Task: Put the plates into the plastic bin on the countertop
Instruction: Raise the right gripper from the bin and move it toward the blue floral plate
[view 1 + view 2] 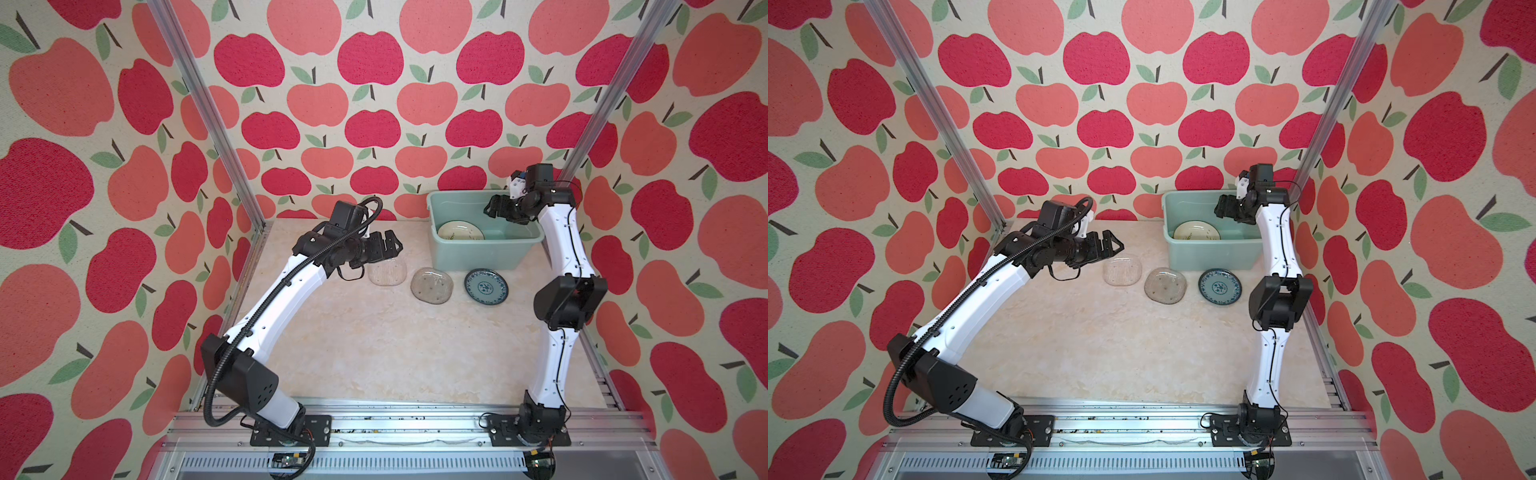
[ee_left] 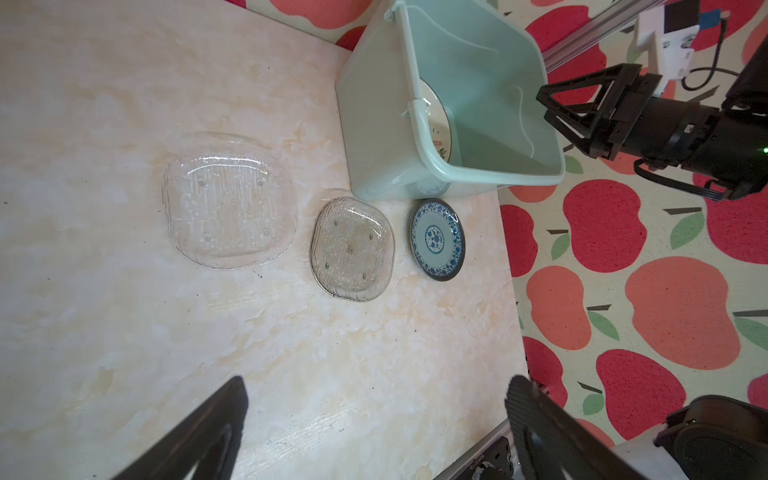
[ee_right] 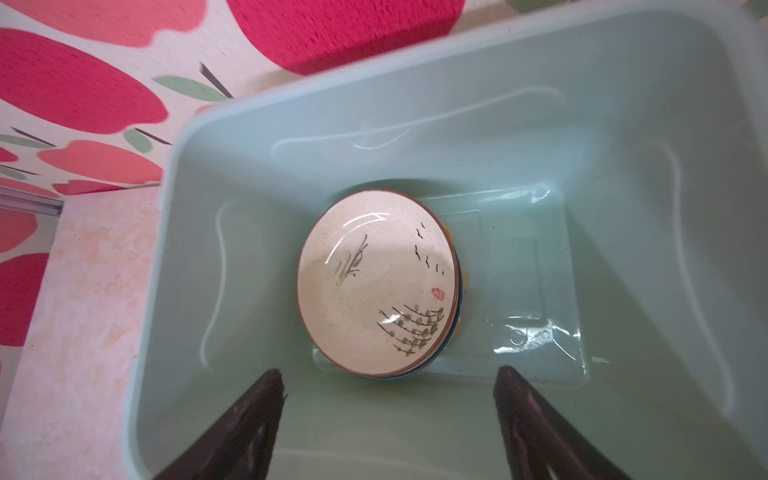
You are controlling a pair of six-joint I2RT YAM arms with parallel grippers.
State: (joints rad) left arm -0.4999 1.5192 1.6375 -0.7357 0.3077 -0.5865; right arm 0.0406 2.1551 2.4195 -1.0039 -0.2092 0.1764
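The mint-green plastic bin (image 1: 478, 257) (image 1: 1212, 257) (image 2: 374, 124) stands at the back right of the countertop (image 1: 374, 353). Inside it lies a stack of plates topped by a cream ink-drawn plate (image 1: 460, 231) (image 3: 376, 282). My right gripper (image 1: 490, 208) (image 3: 390, 372) hangs open over the bin's right end, above that stack, holding nothing. In front of the bin lie two clear glass plates (image 1: 387, 272) (image 1: 431, 285) and a teal patterned plate (image 1: 486, 287) (image 2: 437, 239). My left gripper (image 1: 395, 245) (image 2: 377, 382) is open and empty, raised over the leftmost glass plate's far edge.
Aluminium rails (image 1: 415, 419) edge the countertop at the front and along both sides. Apple-patterned walls close in the back and sides. The right arm's elbow (image 1: 569, 303) stands just right of the teal plate.
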